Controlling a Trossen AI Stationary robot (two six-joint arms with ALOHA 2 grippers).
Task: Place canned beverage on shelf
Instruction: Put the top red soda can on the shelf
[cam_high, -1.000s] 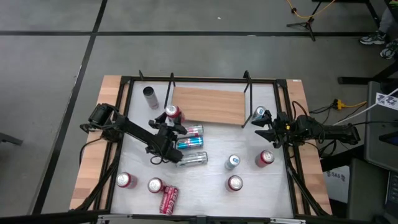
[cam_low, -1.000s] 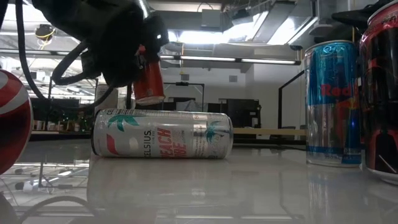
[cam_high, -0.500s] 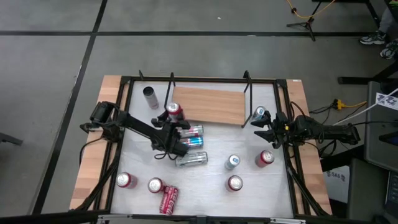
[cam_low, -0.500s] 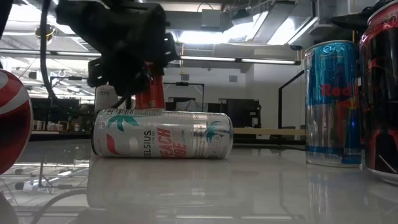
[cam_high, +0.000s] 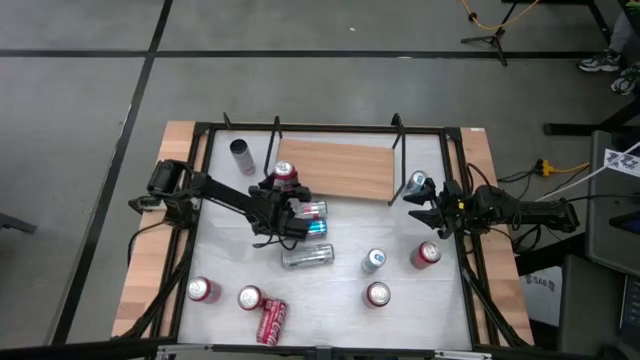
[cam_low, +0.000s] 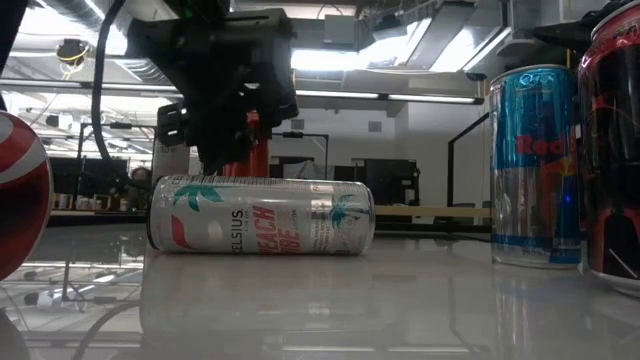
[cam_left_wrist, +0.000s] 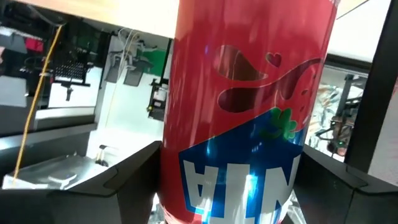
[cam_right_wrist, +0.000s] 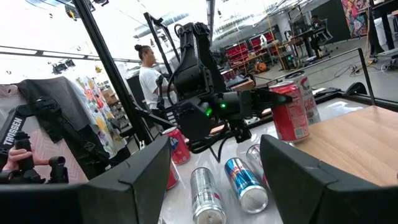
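My left gripper (cam_high: 277, 207) is shut on a red can (cam_high: 285, 175) at the near left corner of the shelf (cam_high: 340, 168), a light-brown board with black rod brackets. In the left wrist view the can (cam_left_wrist: 249, 99) fills the space between the two fingers. In the low view the gripper (cam_low: 230, 100) hides most of the can (cam_low: 254, 150). My right gripper (cam_high: 418, 205) is open and empty at the table's right side, next to an upright blue can (cam_high: 417, 181). My left gripper pinches the red can's side wall (cam_left_wrist: 186, 180) between its two fingers (cam_left_wrist: 118, 183), at the can's upper half. The fingers come about level from the table's near left side. The can stands nearly upright (cam_right_wrist: 291, 112); whether its base touches the board, I cannot tell.
A red-and-silver can, a blue can (cam_high: 312, 218) and a silver can (cam_high: 308, 255) lie just near of the left gripper. Several upright cans stand along the near side (cam_high: 372, 261) (cam_high: 427, 253) (cam_high: 203, 290). A grey can (cam_high: 241, 155) stands left of the shelf. A person (cam_right_wrist: 149, 74) stands beyond the table.
My left gripper has gone toward the table's far edge and a little right, toward the shelf, carrying the red can. The can has gone from tilted to nearly upright and now stands at the board's near left corner.
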